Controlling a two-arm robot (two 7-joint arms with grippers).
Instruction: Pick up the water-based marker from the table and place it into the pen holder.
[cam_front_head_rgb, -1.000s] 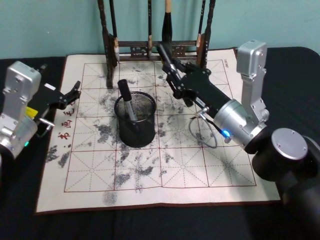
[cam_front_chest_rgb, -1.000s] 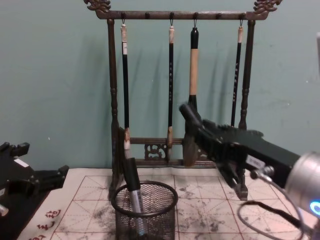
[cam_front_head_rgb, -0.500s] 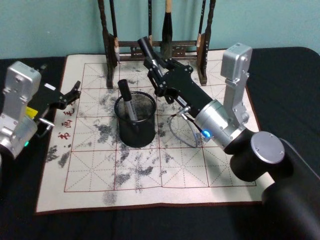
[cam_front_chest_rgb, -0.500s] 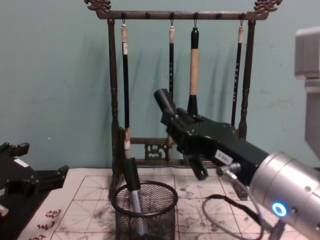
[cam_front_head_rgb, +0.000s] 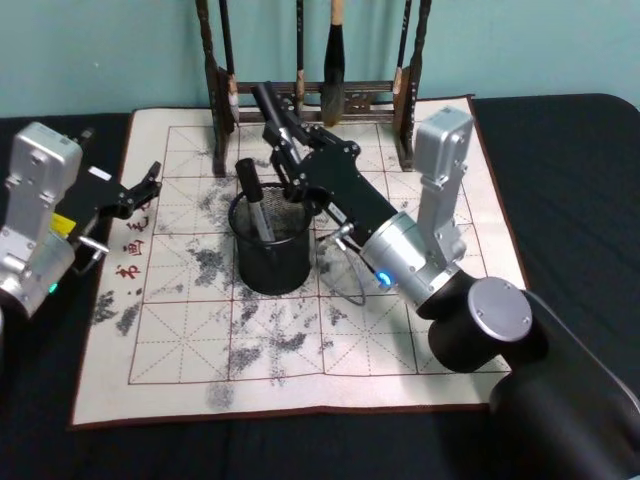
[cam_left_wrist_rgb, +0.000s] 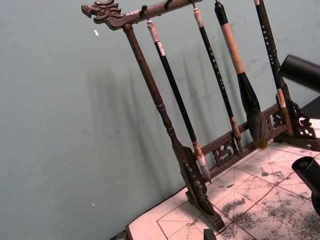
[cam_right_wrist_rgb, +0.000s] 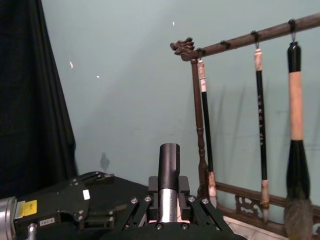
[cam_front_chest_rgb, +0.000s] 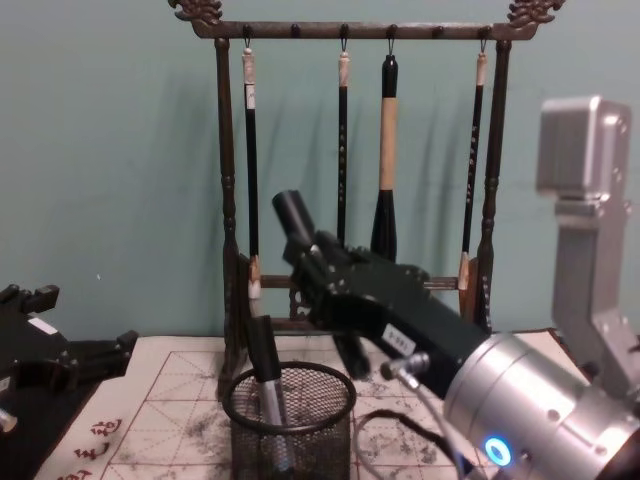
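Pinching the water-based marker (cam_front_head_rgb: 272, 108) by its silver-grey barrel, below the dark cap, the right gripper (cam_front_head_rgb: 288, 148) holds it in the air, off the table (cam_front_head_rgb: 565, 150). In the right wrist view the marker (cam_right_wrist_rgb: 169, 167) rises straight out between the jaws of the gripper (cam_right_wrist_rgb: 169, 202), which press on it from both sides. In the chest view the marker (cam_front_chest_rgb: 295, 215) leans with its free end toward 11 o'clock, and its lower end is hidden inside the gripper (cam_front_chest_rgb: 318, 252).

The pen holder (cam_front_head_rgb: 272, 262) stands below it on the mat (cam_front_head_rgb: 400, 340). Seen from the head, the gripper hangs at about 1 o'clock from the holder, over its far rim. In the chest view the black mesh cup (cam_front_chest_rgb: 290, 425) sits at 6 o'clock under the marker. A second marker (cam_front_head_rgb: 253, 197) already stands in the cup, leaning against its wall.

At 12 o'clock, on the mat's far edge, the brush rack (cam_front_head_rgb: 312, 98) carries hanging brushes (cam_front_chest_rgb: 387, 150).

At 9 o'clock from the holder the left gripper (cam_front_head_rgb: 148, 182) rests at the mat's edge, well apart from the cup, its jaws spread and holding nothing.
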